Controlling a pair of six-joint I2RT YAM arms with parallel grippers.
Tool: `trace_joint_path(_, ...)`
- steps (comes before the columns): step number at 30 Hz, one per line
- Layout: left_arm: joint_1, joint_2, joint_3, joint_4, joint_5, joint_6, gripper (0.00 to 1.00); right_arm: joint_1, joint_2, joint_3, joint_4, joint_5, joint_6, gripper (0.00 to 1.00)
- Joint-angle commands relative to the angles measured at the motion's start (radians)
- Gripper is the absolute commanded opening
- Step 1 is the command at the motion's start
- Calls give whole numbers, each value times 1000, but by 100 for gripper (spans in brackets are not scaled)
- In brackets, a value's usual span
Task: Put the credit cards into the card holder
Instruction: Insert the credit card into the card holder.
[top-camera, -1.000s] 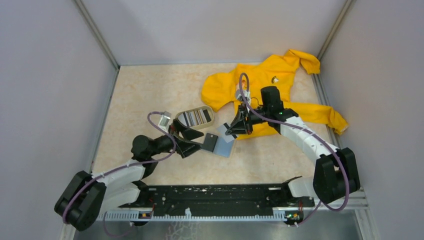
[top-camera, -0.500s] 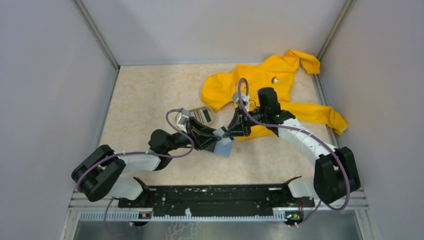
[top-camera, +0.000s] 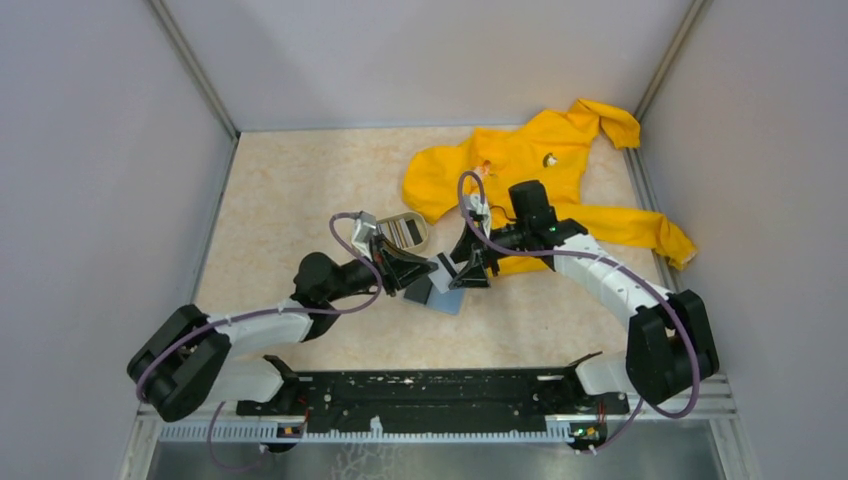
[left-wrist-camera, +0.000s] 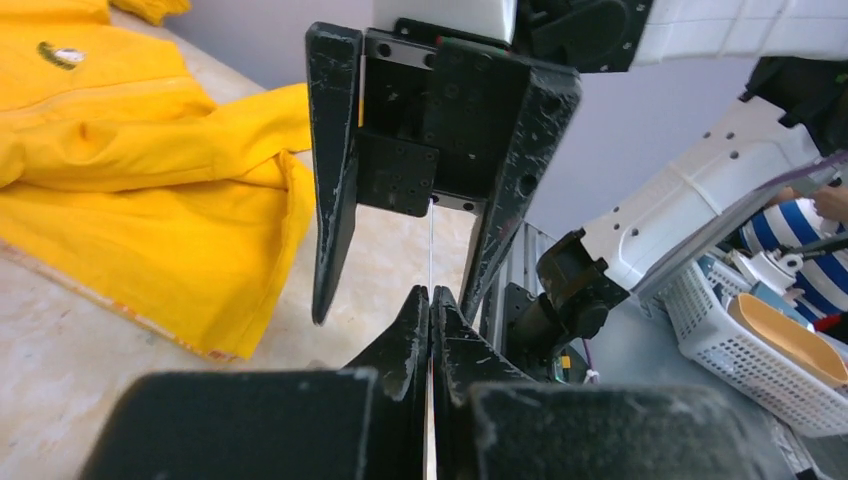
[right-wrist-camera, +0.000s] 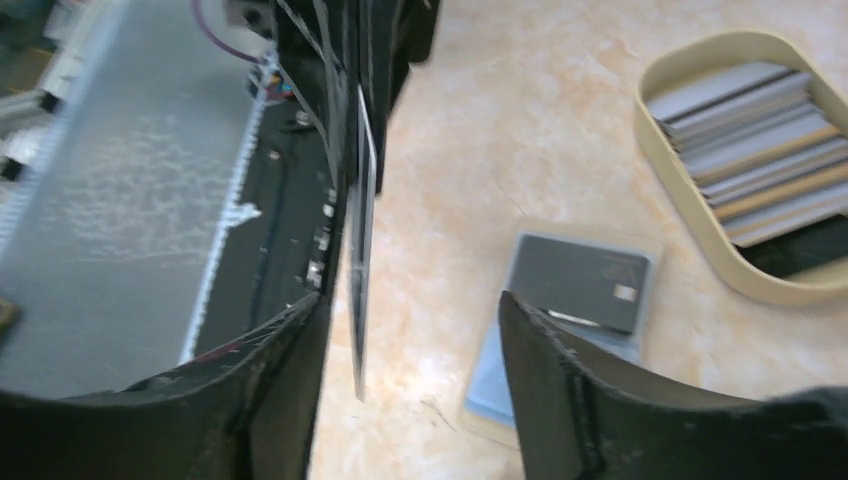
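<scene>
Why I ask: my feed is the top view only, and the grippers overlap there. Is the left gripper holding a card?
Observer: Yes. The left wrist view shows the left gripper shut on a thin card, seen edge-on.
Operator: And the right gripper?
Observer: In the right wrist view the right gripper is open and straddles that upright card without clamping it.
Operator: What lies below them?
Observer: The right wrist view shows a dark grey card lying flat on top of the light blue card holder.
</scene>
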Motion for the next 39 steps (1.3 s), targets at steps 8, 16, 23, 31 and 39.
trace_joint_path(8,225,-204,-82,-556,7,-89,0,-4,-42,-9,-224,260,-608,71)
trace_joint_path(16,239,-190,-66,-730,-68,12,0,190,23,-103,-159,420,-752,53)
trace_joint_path(23,240,-223,-26,-851,-111,91,0,440,212,-39,-149,664,-687,18)
trace_joint_path(31,242,-230,-30,-851,-102,98,0,480,268,-14,-157,820,-657,13)
trace_joint_path(39,245,-214,-19,-817,-60,82,0,404,275,33,-254,900,-692,12)
